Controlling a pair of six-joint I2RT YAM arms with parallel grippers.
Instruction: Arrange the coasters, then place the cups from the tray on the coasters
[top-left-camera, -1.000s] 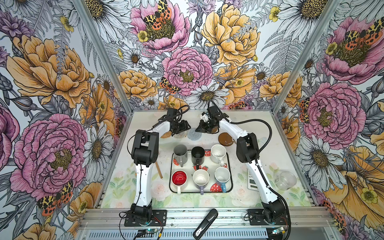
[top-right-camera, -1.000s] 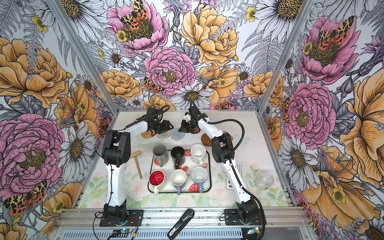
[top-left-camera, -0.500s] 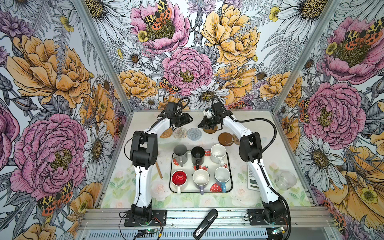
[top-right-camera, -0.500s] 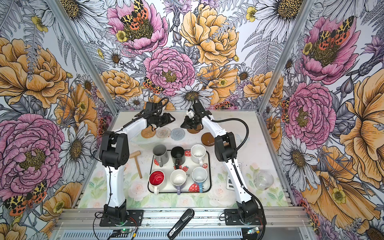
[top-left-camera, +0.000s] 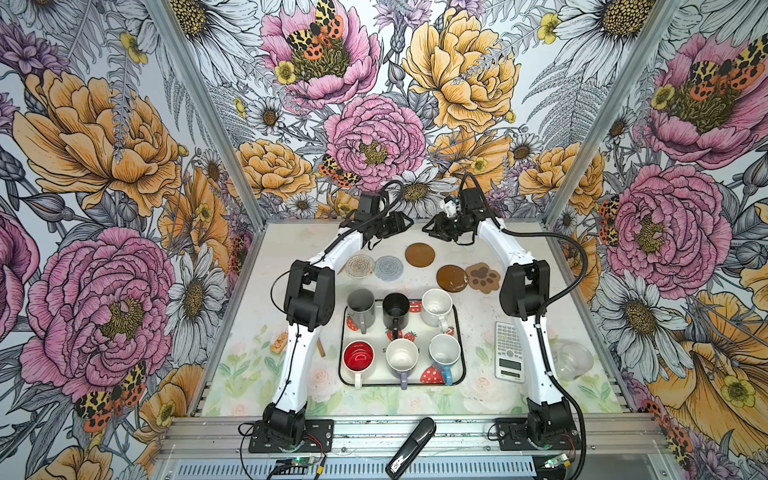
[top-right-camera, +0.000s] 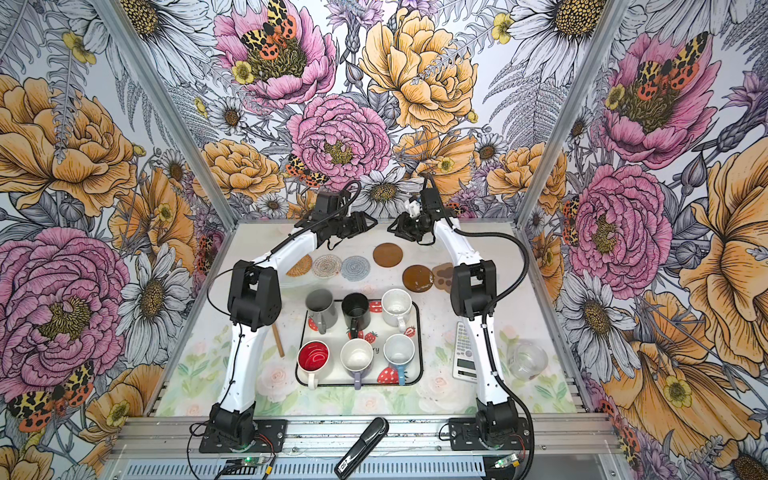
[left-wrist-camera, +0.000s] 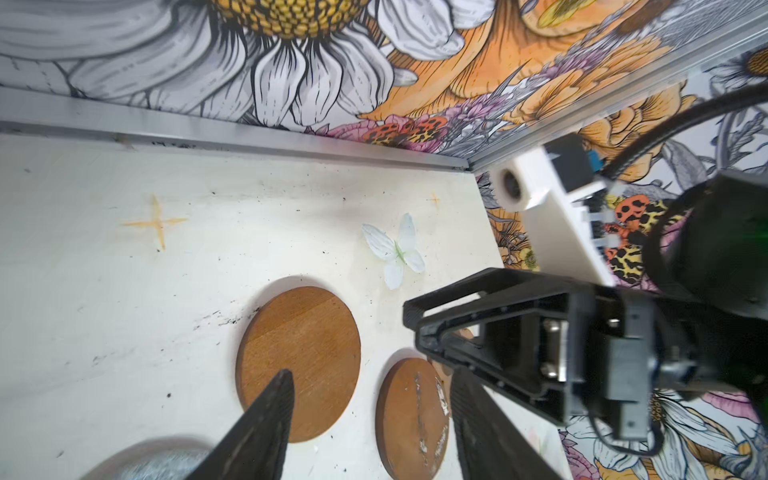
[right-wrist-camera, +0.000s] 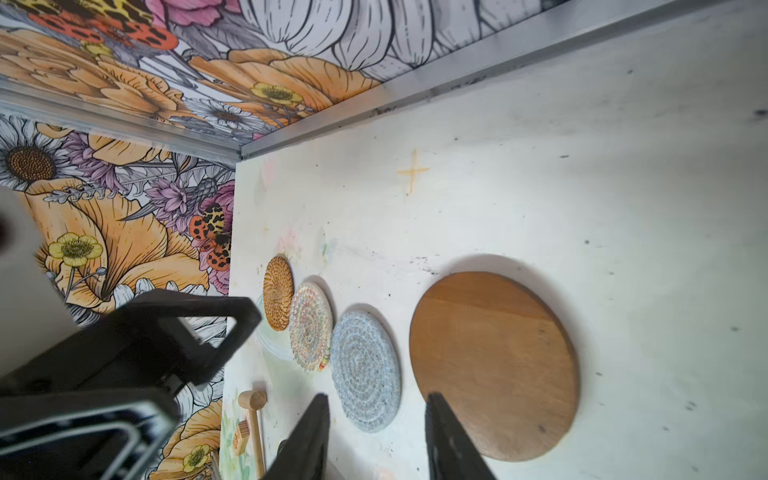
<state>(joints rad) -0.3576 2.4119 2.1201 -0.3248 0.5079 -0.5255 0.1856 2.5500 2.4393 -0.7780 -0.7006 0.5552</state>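
Note:
Six coasters lie in a loose row behind the tray: tan rattan (top-right-camera: 300, 266), cream crochet (top-left-camera: 359, 266), grey-blue crochet (top-left-camera: 388, 268), a brown disc (top-left-camera: 419, 254), a second brown disc (top-left-camera: 451, 278) and a paw shape (top-left-camera: 483, 277). The strawberry tray (top-left-camera: 462, 353) holds the cups: grey (top-left-camera: 360, 305), black (top-left-camera: 395, 307), speckled white (top-left-camera: 436, 305), red-inside (top-left-camera: 358, 357), lavender (top-left-camera: 402, 357), blue (top-left-camera: 444, 353). My left gripper (top-left-camera: 405, 226) (left-wrist-camera: 372, 386) and right gripper (top-left-camera: 430, 228) (right-wrist-camera: 377, 399) hover tip to tip above the far brown disc (right-wrist-camera: 494, 361), both open and empty.
A white calculator (top-left-camera: 509, 351) and a clear glass jar (top-left-camera: 573, 359) sit right of the tray. A wooden mallet (top-right-camera: 277, 338) and a small block (top-left-camera: 279, 343) lie to its left. The back wall is close behind both grippers. A black device (top-left-camera: 411, 446) rests on the front rail.
My right gripper has gone from shut to open, leaving the far brown disc flat on the table. Both grippers have lifted and drawn back toward the rear wall.

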